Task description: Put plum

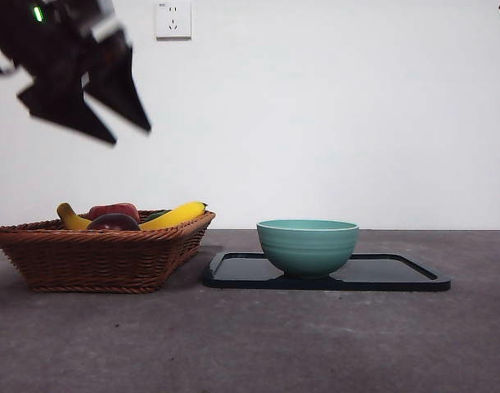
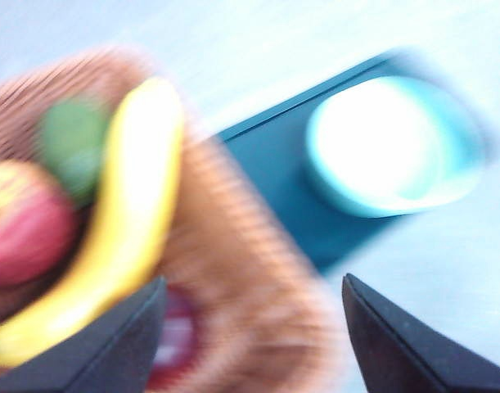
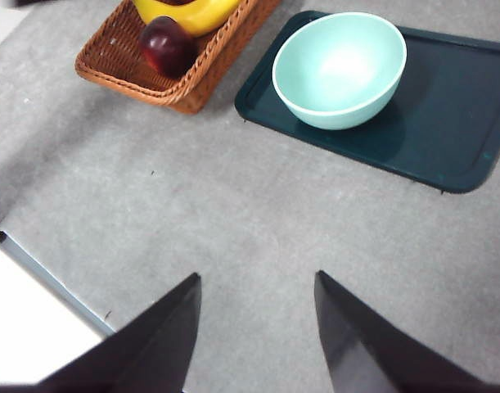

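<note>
**Plum waiting in the basket, left claw spread above it**

Largest first: grey table (image 3: 233,221), running from directly beneath the right gripper (image 3: 258,327) out to everything else. Right gripper idle and well back, jaws spread, nothing between them; in the front view only a black tip at the top corner.

Next, dark tray (image 3: 446,123), well ahead of the right claw, off to the side of the left gripper (image 2: 254,327) and beyond the basket's edge. On it, mint-green bowl (image 1: 308,246), upright, apparently empty.

Then wicker basket (image 1: 94,258), just beside the tray, directly below and ahead of the left claw. Left gripper high above the basket in the front view (image 1: 86,90), jaws wide apart, holding nothing, its wrist picture badly blurred.

Inside the basket: banana (image 1: 177,215) lying long across it, a red fruit (image 1: 112,210) and something green (image 2: 74,143) beyond, too blurred to name.

Smallest: plum (image 3: 166,45), dark maroon, in the basket's near corner, close against the banana and the wicker wall; from the left claw, almost straight below, by the inner edge of one jaw.

Probably light, firm yet bruisable, with smooth slippery skin and a round form prone to rolling. Best taken across the widest middle, from above, with gentle pressure. Little clearance likely on the banana and wall sides, so jaws better aligned along the free gap.
</note>
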Controlling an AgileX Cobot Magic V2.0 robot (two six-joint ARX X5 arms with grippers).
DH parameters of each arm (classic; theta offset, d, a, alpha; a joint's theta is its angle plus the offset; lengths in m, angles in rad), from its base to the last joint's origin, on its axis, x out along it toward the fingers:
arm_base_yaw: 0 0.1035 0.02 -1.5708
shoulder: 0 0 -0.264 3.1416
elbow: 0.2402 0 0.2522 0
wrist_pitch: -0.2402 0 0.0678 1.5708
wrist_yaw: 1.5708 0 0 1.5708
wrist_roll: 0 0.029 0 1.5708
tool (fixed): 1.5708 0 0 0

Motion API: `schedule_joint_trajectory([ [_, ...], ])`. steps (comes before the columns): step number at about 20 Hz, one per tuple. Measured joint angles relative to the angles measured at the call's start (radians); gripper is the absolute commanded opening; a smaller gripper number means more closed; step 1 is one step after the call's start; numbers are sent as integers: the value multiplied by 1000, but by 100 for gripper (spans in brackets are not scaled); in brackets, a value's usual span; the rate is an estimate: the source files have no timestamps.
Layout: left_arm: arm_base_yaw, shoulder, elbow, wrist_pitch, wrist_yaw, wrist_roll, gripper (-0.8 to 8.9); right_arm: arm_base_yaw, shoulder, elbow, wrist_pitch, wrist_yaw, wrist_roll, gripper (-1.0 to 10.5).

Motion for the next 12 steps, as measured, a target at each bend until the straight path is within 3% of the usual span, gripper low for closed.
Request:
schedule_joint_trajectory([
  [7, -8, -276, 0, -254, 195, -17, 342, 0, 0, 0, 0, 0, 0, 221],
  [12, -13, -367, 0, -467, 307, -9, 342, 0, 0, 0, 0, 0, 0, 221],
])
